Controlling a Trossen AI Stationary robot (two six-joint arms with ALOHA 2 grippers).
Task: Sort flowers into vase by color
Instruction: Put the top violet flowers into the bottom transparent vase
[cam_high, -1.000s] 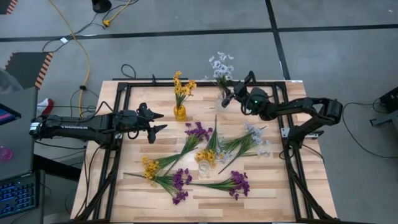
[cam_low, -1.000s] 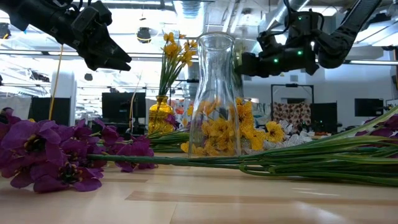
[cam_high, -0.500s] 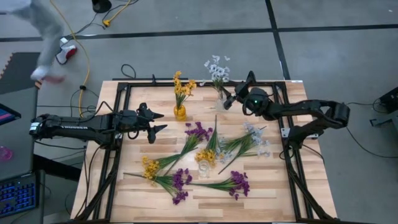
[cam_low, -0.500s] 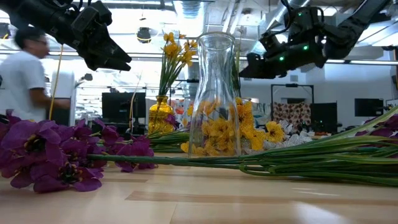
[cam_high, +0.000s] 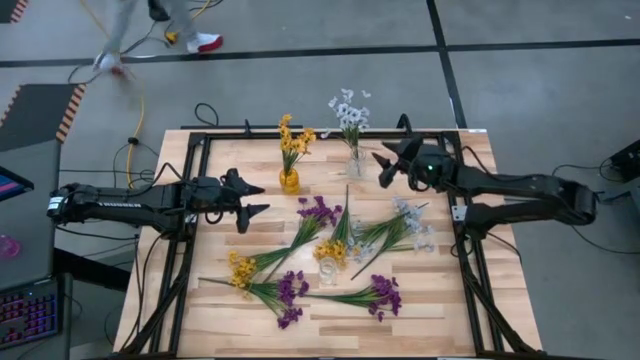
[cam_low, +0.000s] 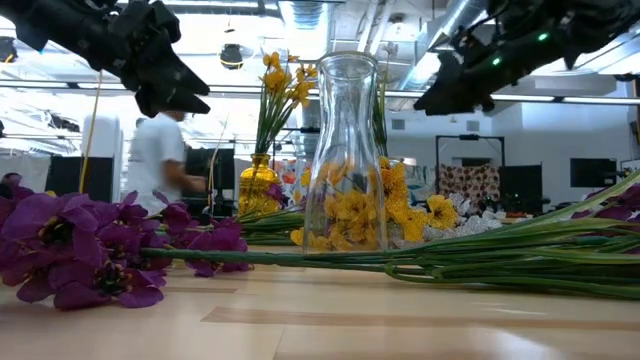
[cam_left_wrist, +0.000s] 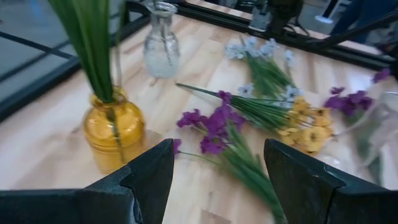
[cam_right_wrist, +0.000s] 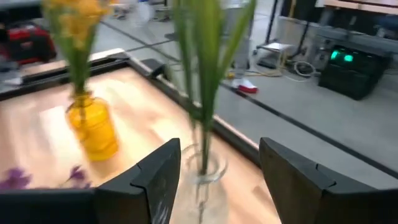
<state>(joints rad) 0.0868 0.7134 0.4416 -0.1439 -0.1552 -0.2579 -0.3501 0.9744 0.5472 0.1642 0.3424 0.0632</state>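
A yellow sprig stands in the yellow vase (cam_high: 289, 181). A white-blue sprig (cam_high: 350, 112) stands with its stem in a clear vase (cam_high: 355, 165) at the far edge. An empty clear vase (cam_high: 328, 272) stands mid-table among loose flowers: purple (cam_high: 319, 210), yellow (cam_high: 241, 269), purple (cam_high: 290, 293), purple (cam_high: 382, 293), white-blue (cam_high: 411, 222). My right gripper (cam_high: 386, 166) hangs open just right of the white-blue sprig's vase (cam_right_wrist: 202, 169), holding nothing. My left gripper (cam_high: 257, 198) hovers open, near and left of the yellow vase (cam_left_wrist: 113, 132).
A black metal frame (cam_high: 200, 140) runs around the wooden tabletop. Long green stems (cam_low: 520, 255) lie across the table's middle. Bare wood lies along the near edge (cam_high: 330, 335). A person (cam_low: 160, 160) walks through the room behind the table.
My right gripper has drawn back from the white-blue sprig's vase toward the table's right edge, tipping up toward level. The sprig stays standing in its vase. My left gripper has kept its place. A person has walked past the far side of the table.
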